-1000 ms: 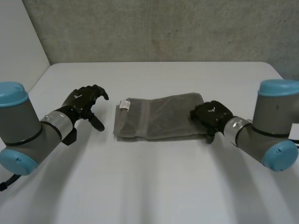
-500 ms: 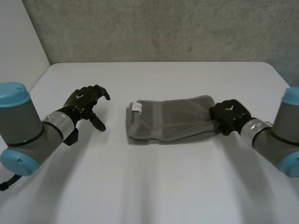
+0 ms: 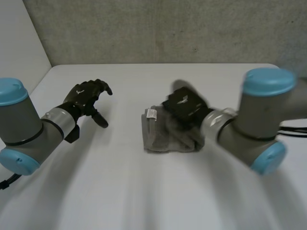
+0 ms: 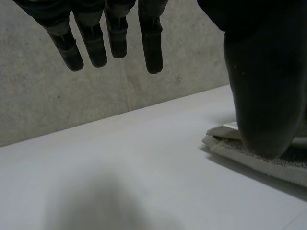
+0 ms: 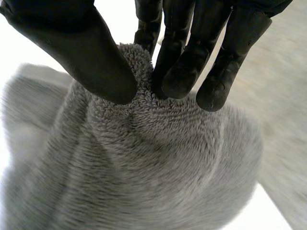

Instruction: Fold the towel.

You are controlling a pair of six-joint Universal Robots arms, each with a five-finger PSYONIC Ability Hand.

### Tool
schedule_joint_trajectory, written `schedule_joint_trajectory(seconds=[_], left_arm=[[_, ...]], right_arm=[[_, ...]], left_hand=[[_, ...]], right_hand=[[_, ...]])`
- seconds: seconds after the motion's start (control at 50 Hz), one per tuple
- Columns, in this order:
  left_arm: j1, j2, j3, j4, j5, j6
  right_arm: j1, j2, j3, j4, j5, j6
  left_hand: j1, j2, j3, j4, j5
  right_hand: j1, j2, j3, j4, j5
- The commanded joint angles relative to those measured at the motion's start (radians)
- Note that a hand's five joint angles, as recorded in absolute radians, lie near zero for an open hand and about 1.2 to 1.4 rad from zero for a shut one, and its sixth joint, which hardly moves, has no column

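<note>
A white table point(image 3: 144, 191) is being spanned by both arms, and it is being backed along its far edge by a grey concrete wall point(image 3: 168, 28). The right arm point(image 3: 254, 124) is being held in over the table's middle from the right side, while the left arm point(image 3: 29, 129) is being kept over the left part of the table.

A grey towel point(image 3: 163, 136) is being kept at the middle of the table, bunched into a short, thick heap, with its lower layers lying on the table. Its right part is being held up over the rest.

The right hand point(image 3: 184, 106) is being held above the towel's right part. In the right wrist view a ridge of the cloth is being pinched between the thumb point(image 5: 91, 52) and the fingers point(image 5: 182, 62), which are being pressed into the pile from both sides, and the rest of the towel is hanging below them.

The left hand point(image 3: 86, 96) is being held above the bare table to the left of the towel, apart from it. In the left wrist view its fingers are being kept nearly straight and spread away from the thumb, and nothing is being held by them; the towel's left end is being seen past the thumb.

A small white label point(image 3: 151, 113) is being shown at the far left corner of the towel.
</note>
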Motion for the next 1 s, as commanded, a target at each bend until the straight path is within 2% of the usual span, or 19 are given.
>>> schedule_joint_trajectory(seconds=[0.02,0.08,0.12,0.14,0.16,0.26,0.32,0.36,0.46,0.5,0.58,0.72,0.86,1.0], left_arm=[[-0.01,-0.003,0.024,0.002,-0.003,-0.003],[-0.015,-0.004,0.034,0.002,-0.003,-0.003],[-0.03,-0.009,0.055,0.002,-0.004,-0.004],[-0.03,-0.009,0.055,0.002,-0.004,-0.004],[-0.038,-0.012,0.069,0.002,-0.004,-0.004],[-0.073,-0.019,0.112,0.002,-0.004,-0.015],[-0.115,-0.035,0.152,-0.001,-0.006,-0.045],[-0.133,-0.046,0.17,-0.003,-0.006,-0.061],[-0.191,-0.09,0.227,-0.007,-0.012,-0.112],[-0.225,-0.131,0.258,-0.013,-0.044,-0.156],[-0.251,-0.18,0.276,-0.026,-0.082,-0.179],[-0.277,-0.285,0.276,-0.073,-0.133,-0.176],[-0.274,-0.3,0.252,-0.099,-0.154,-0.174],[-0.268,-0.288,0.221,-0.102,-0.159,-0.173]], right_arm=[[0.138,0.108,-0.021,-0.008,0.013,-0.004],[0.14,0.12,-0.026,-0.003,0.019,-0.002],[0.138,0.12,-0.027,-0.002,0.047,0.001],[0.138,0.12,-0.027,-0.002,0.047,0.001],[0.134,0.112,-0.027,0.003,0.062,0.001],[0.115,0.031,0.0,0.021,0.074,0.013],[0.054,-0.035,0.039,0.028,0.07,0.044],[-0.03,-0.081,0.06,0.026,0.067,0.094],[-0.115,-0.107,0.06,0.026,0.064,0.207],[-0.141,-0.105,0.057,0.028,0.064,0.246],[-0.164,-0.054,0.053,0.02,0.058,0.329],[-0.164,0.043,0.039,0.018,0.047,0.366],[-0.162,0.157,0.011,0.02,0.05,0.37],[-0.158,0.191,0.008,0.018,0.048,0.395]], left_hand=[[-0.05,-0.051,-0.052,-0.059,-0.031],[-0.05,-0.051,-0.052,-0.059,-0.031],[-0.05,-0.051,-0.052,-0.059,-0.031],[-0.05,-0.051,-0.052,-0.059,-0.031],[-0.05,-0.051,-0.052,-0.059,-0.031],[-0.038,-0.039,-0.04,-0.048,-0.019],[-0.036,-0.036,-0.037,-0.045,-0.016],[-0.036,-0.036,-0.037,-0.045,-0.016],[-0.033,-0.033,-0.034,-0.042,-0.013],[-0.024,-0.024,-0.025,-0.033,-0.004],[-0.024,-0.024,-0.025,-0.033,-0.004],[-0.024,-0.024,-0.025,-0.033,-0.004],[-0.024,-0.024,-0.025,-0.033,-0.004],[-0.024,-0.024,-0.025,-0.033,-0.004]], right_hand=[[0.134,0.116,0.051,0.055,0.092],[0.086,0.067,0.002,0.006,0.043],[-0.779,-0.797,-0.862,-0.858,-0.821],[-0.783,-0.802,-0.866,-0.863,-0.826],[-0.999,-1.017,-1.082,-1.078,-1.041],[-1.083,-1.101,-1.166,-1.162,-1.125],[-1.087,-1.106,-1.17,-1.167,-1.13],[-1.087,-1.106,-1.17,-1.167,-1.13],[-1.087,-1.106,-1.17,-1.167,-1.13],[-1.087,-1.106,-1.17,-1.167,-1.13],[-1.087,-1.106,-1.17,-1.167,-1.13],[-1.087,-1.106,-1.17,-1.167,-1.13],[-1.087,-1.106,-1.17,-1.167,-1.13],[-1.087,-1.106,-1.17,-1.167,-1.13]])
